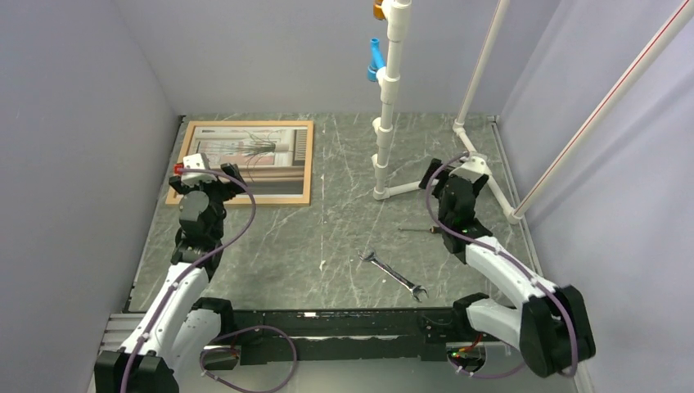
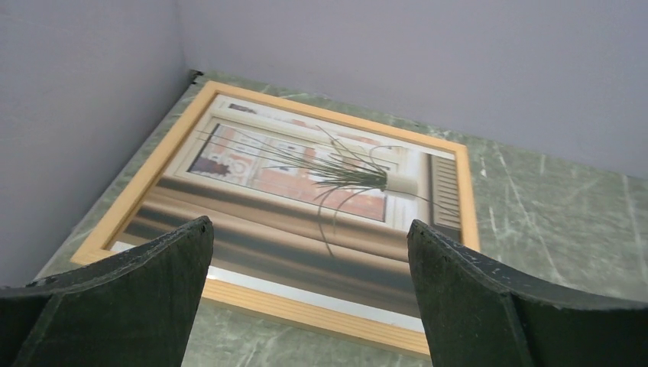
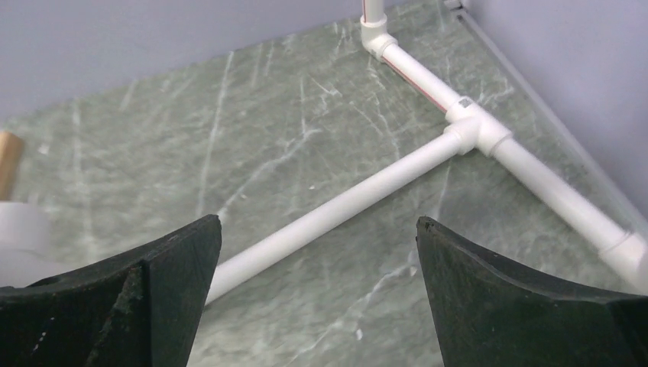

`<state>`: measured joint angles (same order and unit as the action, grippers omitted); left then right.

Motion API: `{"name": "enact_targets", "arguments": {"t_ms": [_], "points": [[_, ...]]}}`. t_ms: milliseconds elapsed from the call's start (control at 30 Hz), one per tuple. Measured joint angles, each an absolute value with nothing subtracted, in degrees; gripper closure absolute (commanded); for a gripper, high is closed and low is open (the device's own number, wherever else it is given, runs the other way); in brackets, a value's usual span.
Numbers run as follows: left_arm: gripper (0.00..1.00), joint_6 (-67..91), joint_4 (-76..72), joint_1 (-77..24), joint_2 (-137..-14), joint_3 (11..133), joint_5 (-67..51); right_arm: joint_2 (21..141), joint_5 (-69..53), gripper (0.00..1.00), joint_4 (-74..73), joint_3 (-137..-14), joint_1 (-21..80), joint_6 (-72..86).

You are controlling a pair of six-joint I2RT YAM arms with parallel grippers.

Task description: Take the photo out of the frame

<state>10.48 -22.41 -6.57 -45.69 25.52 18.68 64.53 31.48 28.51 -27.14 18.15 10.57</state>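
The spiky-plant interior print (image 2: 306, 176) lies inside its thin light-wood rectangular frame (image 2: 321, 317) at the green marble table's (image 1: 327, 237) far left corner. Both gape empty: left claw (image 2: 309, 229) over the frame's near edge, right claw (image 3: 317, 225) well apart. Pinching the flush paper may crease it or shove the frame.

A white pipe stand (image 1: 383, 155) rises at the middle back of the table (image 1: 327, 237), its legs sprawling rightward across the surface. Left of the stand, open tabletop runs to the frame (image 2: 306, 312), which lies flat beside the left wall (image 1: 82, 164). On the near side of the stand lies a wrench (image 1: 395, 276).
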Motion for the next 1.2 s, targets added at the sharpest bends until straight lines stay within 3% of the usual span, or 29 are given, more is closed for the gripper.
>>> {"name": "enact_targets", "arguments": {"t_ms": [233,400,500,700,800,1100,1200], "points": [[0.01,13.1,-12.9,-6.6,-44.4,31.5,12.6,51.6,25.6,0.0,8.5,-29.4,17.7,22.5],[0.01,13.0,-8.7,-6.6,-44.1,34.3,7.2,51.5,19.0,0.0,1.4,-29.2,20.1,25.8],[0.01,12.8,-3.1,-6.6,-46.4,38.0,6.0,55.5,17.7,0.0,-2.3,-29.2,27.4,27.4],[0.01,11.7,5.1,-6.6,-51.7,42.4,5.5,64.1,21.1,0.05,-3.4,-31.1,51.5,26.1],[0.01,11.0,8.7,-6.6,-53.3,43.2,5.2,71.9,22.0,0.05,-2.4,-36.4,57.5,22.0],[0.01,10.0,15.5,-5.1,-56.5,44.9,5.4,98.0,17.8,0.13,4.1,-59.6,59.1,4.7],[0.01,10.3,16.8,-3.5,-58.8,46.3,4.1,105.9,13.5,0.23,5.1,-67.9,57.9,-0.3]]}}
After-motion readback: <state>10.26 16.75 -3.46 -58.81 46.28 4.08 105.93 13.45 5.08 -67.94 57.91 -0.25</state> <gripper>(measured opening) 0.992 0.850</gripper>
